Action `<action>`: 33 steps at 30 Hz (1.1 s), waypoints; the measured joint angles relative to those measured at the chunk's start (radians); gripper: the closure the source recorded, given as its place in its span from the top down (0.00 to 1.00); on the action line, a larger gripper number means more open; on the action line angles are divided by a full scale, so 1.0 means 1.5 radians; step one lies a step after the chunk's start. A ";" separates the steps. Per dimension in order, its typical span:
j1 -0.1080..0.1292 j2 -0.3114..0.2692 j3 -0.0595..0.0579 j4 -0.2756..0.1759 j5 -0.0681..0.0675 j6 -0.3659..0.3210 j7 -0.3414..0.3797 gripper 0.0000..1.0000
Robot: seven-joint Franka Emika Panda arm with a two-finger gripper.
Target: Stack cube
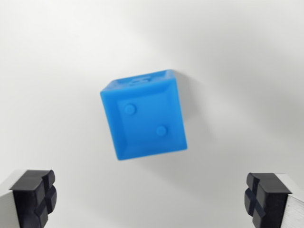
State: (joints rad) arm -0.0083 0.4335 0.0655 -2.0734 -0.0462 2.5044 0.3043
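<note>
Take the blue cube as your landmark: it sits alone on the white worktop, a little above the middle of the wrist view, turned slightly so its edges run askew to the frame. Its upward face shows two raised dots, and the far face carries some embossed mark that is too blurred to read. Below the cube, at the bottom corners of the view, you see the two black pads of the claw, one well to the cube's left and one well to its right; the claw stands spread wide with nothing between the pads, and neither pad touches the cube. The cube lies beyond the line between the pads, not yet inside the gap (so a grasp from here would close on air). As for progress, you should judge the task as barely begun: nothing is lifted, nothing is stacked, and no second cube shows anywhere in this view, so you cannot tell where the stack is meant to go. What is left, by the look of it, is everything: bring the claw forward over the cube, square it to those skewed faces, descend, clamp, lift, and carry it onto its partner.
</note>
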 joint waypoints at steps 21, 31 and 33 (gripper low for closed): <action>0.004 0.126 0.000 0.028 -0.016 0.094 -0.070 1.00; 0.009 0.156 -0.006 0.038 -0.016 0.115 -0.070 0.00; 0.009 0.157 -0.006 0.038 -0.016 0.115 -0.070 0.00</action>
State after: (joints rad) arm 0.0060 0.6687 0.0567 -2.0165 -0.0705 2.6771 0.1986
